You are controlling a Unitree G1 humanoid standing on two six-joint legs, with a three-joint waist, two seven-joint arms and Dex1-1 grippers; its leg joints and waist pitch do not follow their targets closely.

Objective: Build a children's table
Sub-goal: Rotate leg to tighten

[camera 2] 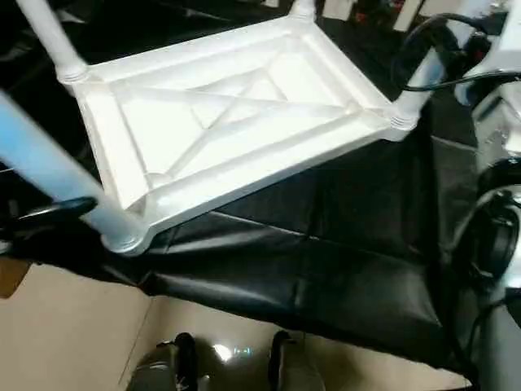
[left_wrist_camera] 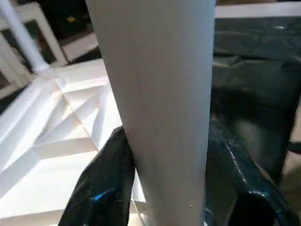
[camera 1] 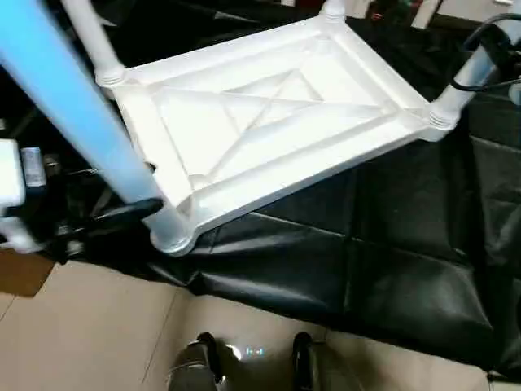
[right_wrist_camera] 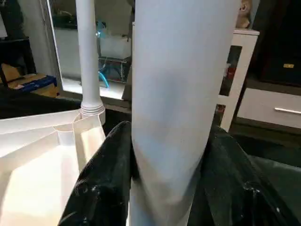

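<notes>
Top (camera 1: 269,122) upside down on a mat (camera 1: 366,269), a leg in each corner socket, near-left leg (camera 1: 73,106) between the left gripper's fingers (left_wrist_camera: 106,188), right-hand leg (camera 1: 464,81) between the right gripper's fingers (right_wrist_camera: 103,183), floor (camera 1: 81,326) before the mat

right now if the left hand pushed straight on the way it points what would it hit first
The left hand is already clamped on a table leg, so that leg sits between its fingers. Beyond it, most likely the ribbed underside of the table top, though depth is unclear.
</notes>
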